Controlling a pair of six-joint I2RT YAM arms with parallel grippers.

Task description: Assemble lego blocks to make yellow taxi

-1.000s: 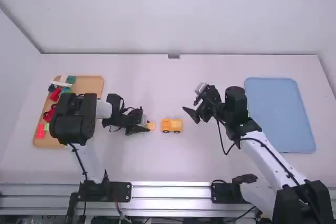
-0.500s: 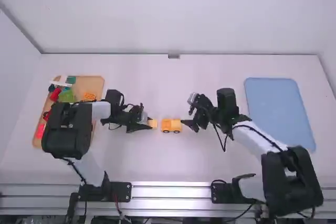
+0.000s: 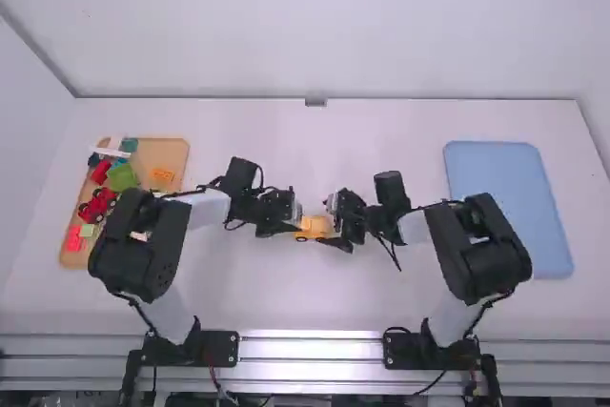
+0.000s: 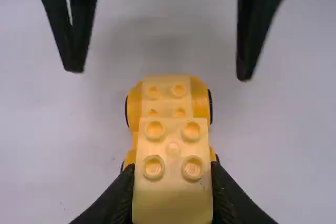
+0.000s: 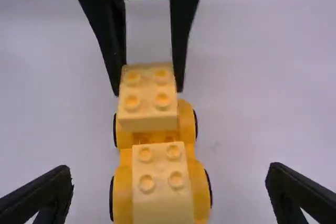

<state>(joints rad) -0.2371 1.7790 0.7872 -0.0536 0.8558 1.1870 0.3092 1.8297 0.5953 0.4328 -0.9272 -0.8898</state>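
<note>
Both arms sit closer in to the yellow car (image 5: 122, 192). Left end effector (image 3: 297, 227): clenched on yellow block (image 4: 172, 200), above car. Right end effector (image 3: 335, 225): spread wide.

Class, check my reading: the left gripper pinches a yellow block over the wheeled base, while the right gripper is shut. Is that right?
The right gripper is not shut: the right wrist view shows its fingers wide apart. The left gripper does pinch a yellow block over the wheeled base.

Black 2-finger left gripper (image 3: 296, 223): fingers close together. Black 2-finger right gripper (image 3: 329, 226): fingers spread wide. Grippers face each other.
</note>
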